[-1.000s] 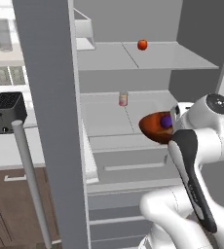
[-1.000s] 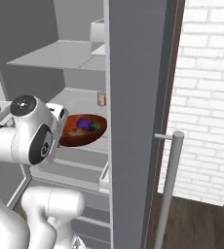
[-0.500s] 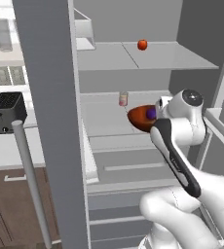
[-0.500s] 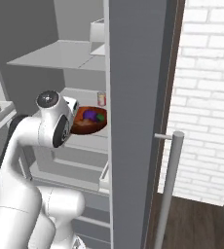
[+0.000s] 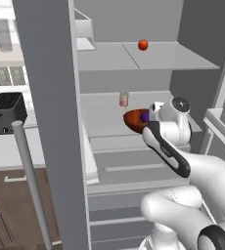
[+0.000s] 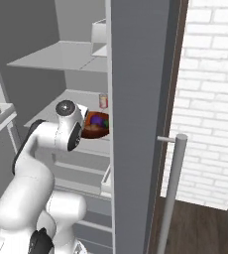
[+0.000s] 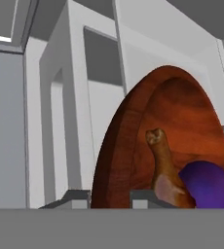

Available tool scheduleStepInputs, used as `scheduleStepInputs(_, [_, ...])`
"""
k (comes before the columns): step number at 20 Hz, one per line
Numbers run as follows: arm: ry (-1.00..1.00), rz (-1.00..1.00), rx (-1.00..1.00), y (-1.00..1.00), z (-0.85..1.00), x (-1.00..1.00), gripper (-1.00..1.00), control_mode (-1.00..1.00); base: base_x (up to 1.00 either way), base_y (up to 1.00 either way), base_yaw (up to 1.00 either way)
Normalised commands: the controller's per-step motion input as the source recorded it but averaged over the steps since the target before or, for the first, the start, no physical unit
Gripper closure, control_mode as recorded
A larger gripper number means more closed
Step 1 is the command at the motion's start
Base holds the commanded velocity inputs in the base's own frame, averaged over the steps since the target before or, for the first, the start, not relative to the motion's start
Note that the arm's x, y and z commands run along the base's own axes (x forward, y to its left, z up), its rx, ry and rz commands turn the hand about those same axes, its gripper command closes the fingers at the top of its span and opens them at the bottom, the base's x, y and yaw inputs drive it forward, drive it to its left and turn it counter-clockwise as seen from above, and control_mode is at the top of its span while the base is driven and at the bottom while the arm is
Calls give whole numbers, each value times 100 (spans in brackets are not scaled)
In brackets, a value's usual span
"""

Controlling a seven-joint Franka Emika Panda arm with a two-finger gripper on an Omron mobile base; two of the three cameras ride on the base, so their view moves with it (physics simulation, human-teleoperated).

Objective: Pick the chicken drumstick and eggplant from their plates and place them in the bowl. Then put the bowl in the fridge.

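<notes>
The reddish-brown bowl (image 5: pixel 133 118) (image 6: pixel 97 131) hangs tilted just above the fridge's middle shelf (image 5: pixel 104 128), inside the open fridge (image 6: pixel 136 124). My gripper (image 7: pixel 109 199) is shut on the near rim of the bowl (image 7: pixel 128 146), one fingertip on each side of the rim. In the bowl lie the golden-brown chicken drumstick (image 7: pixel 162 168) and the purple eggplant (image 7: pixel 207 187) (image 5: pixel 145 116) (image 6: pixel 98 120). The white hand hides the gripper in both base views.
A small can (image 5: pixel 124 99) (image 6: pixel 103 101) stands on the same shelf behind the bowl. A red fruit (image 5: pixel 143 45) sits on the shelf above, and a white bin is on the inside of the open door. The open door with its bar handle (image 5: pixel 29 180) (image 6: pixel 173 188) flanks the arm.
The arm has reached forward and carried the bowl deeper into the fridge, over the middle shelf toward the can. The grip on the rim is unchanged.
</notes>
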Motion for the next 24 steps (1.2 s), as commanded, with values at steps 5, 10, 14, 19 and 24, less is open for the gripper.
scheduleStepInputs(5, [0, 0, 3, -7, -11, 35, 100, -100, 0, 0, 0])
scheduleStepInputs(10, [0, -2, 1, -2, -4, 38, 100, -100, 0, 0, 0])
scheduleStepInputs(14, [0, -3, 0, 0, -29, 30, 100, -100, 0, 0, 0])
scheduleStepInputs(19, [0, -6, 0, 0, -12, 59, 100, -100, 0, 0, 0])
scheduleStepInputs(24, [4, -2, 0, -2, 0, 36, 100, -100, 0, 0, 0])
